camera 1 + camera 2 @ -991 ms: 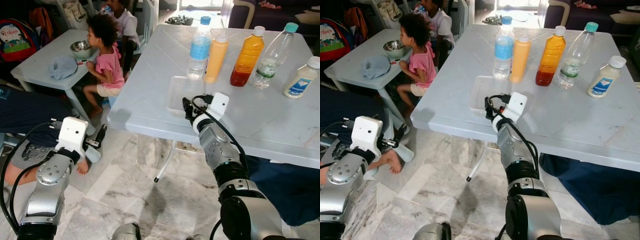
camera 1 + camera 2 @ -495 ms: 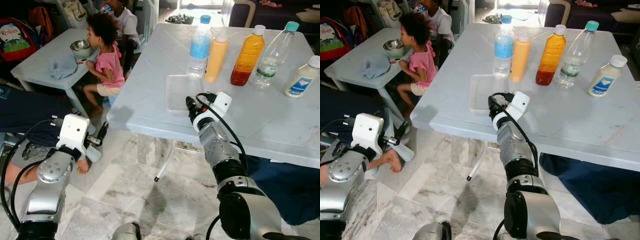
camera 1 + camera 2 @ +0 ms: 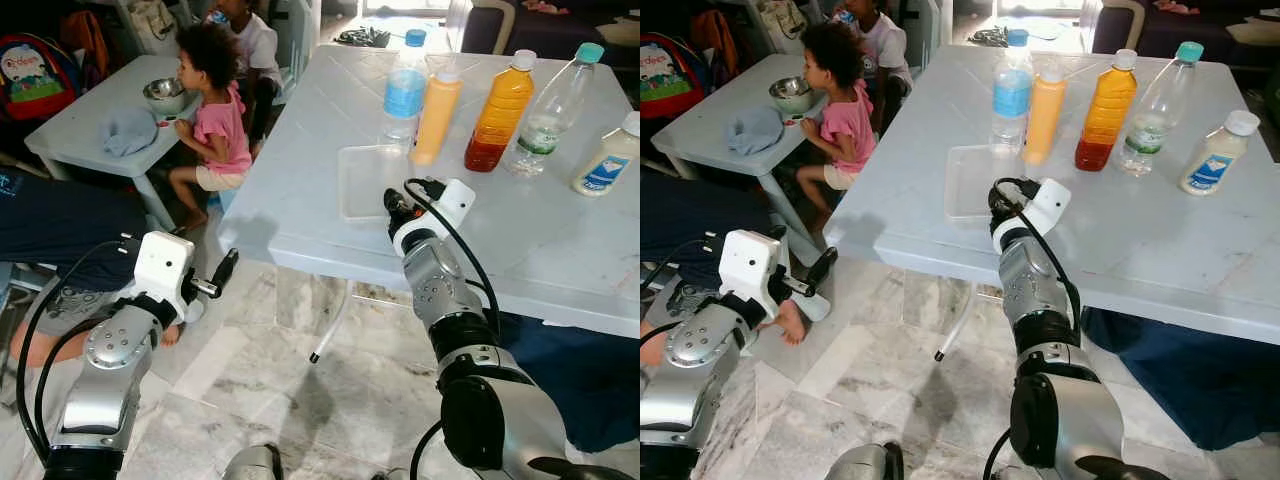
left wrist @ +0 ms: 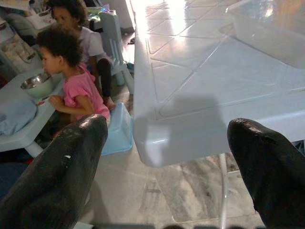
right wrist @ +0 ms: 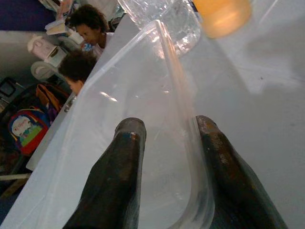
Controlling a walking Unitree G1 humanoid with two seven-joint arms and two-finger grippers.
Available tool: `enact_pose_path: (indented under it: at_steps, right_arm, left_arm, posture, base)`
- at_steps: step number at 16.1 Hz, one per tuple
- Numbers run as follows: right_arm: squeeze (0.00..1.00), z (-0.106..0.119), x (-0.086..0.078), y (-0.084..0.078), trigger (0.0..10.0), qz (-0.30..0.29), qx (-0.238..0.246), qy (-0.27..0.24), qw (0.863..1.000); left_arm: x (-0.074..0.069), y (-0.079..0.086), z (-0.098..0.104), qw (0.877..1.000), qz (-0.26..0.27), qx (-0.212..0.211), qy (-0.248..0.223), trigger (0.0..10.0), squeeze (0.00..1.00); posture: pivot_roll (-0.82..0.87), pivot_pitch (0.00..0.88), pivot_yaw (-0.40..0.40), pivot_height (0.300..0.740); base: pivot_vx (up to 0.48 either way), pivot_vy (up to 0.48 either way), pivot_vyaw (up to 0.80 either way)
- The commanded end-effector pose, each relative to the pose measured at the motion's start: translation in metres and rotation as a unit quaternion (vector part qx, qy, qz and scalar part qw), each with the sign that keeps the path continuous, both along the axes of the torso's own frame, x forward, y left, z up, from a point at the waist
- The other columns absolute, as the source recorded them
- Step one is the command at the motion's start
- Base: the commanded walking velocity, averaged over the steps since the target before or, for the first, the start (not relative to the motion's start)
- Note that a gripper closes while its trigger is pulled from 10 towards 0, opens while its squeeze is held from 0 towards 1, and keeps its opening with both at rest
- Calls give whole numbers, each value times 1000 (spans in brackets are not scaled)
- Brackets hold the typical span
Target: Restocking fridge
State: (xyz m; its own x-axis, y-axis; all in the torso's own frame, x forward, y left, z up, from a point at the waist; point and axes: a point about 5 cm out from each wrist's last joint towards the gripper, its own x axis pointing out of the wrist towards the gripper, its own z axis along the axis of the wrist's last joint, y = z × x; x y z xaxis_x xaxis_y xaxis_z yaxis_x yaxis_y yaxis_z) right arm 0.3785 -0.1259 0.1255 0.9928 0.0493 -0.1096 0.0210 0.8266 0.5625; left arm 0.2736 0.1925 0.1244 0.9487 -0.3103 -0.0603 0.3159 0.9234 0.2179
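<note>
At centre frame of the left eye view, the right gripper reaches over the white table edge to the clear plastic tray, which lies just before the water bottle and juice bottles. At lower left the left gripper hangs off the table, fingers spread wide and empty in its wrist view. In the right wrist view the parted fingers straddle the tray's near wall, probably lined up to pinch it.

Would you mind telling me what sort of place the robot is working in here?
Most likely a lived-in family home: a white table holding drink bottles, children sitting at a small table, and a school backpack on a marble-tiled floor.
</note>
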Motion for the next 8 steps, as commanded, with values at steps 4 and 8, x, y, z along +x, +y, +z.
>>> enact_pose_path:
  at_steps: [4,8]
  right_arm:
    - [0,-1,-2,-1,0,4,-27,1,1000]
    - [0,-1,-15,-10,0,4,-28,-5,1000]
  left_arm:
    - [6,1,1,1000,1,0,-3,10000,0]
    - [10,-10,-2,1000,-11,1,-10,10000,0]
  posture:
    - [132,47,49,740]
    - [101,29,29,740]
  base:
    - [0,0,0]
    - [0,0,0]
